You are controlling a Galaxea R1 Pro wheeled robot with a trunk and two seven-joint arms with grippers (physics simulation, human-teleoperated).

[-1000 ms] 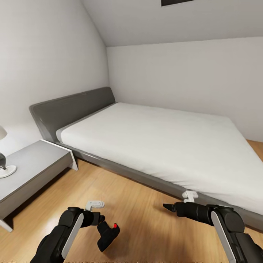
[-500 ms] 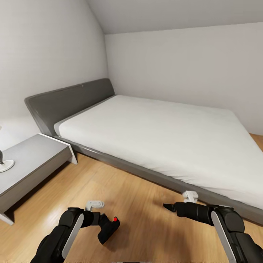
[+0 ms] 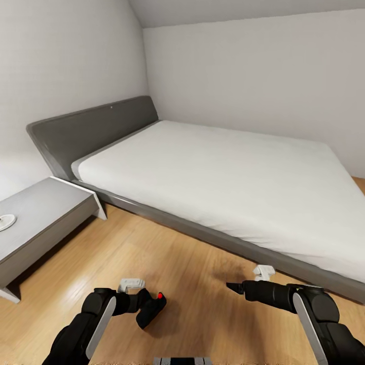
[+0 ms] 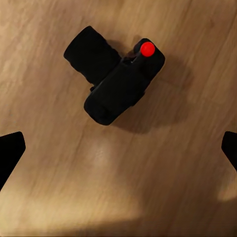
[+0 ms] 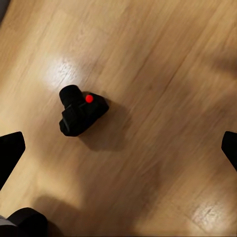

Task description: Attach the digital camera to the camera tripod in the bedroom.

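The digital camera point(image 3: 151, 308) is small and black with a red button. It lies on the light wood floor point(image 3: 192, 274), its shadow right beside it, just past my left gripper point(image 3: 138, 302). In the left wrist view the digital camera point(image 4: 116, 76) lies ahead of the fingertips point(image 4: 10, 153), which stand wide apart with nothing between them. My right gripper point(image 3: 232, 287) hovers over the floor further right, open, and its wrist view has the digital camera point(image 5: 81, 109) lying alone on the boards. The camera tripod is out of view.
A low grey bed point(image 3: 218, 177) with a white mattress and a grey headboard takes up the middle and right. At the left stands a grey nightstand point(image 3: 45, 218) with a white lamp base point(image 3: 5, 221). Pale grey walls meet behind the bed.
The whole view has shifted: bed, nightstand and floor sit higher in the picture, so the head camera moved. The digital camera looks smaller and higher. Both arms keep their places in view.
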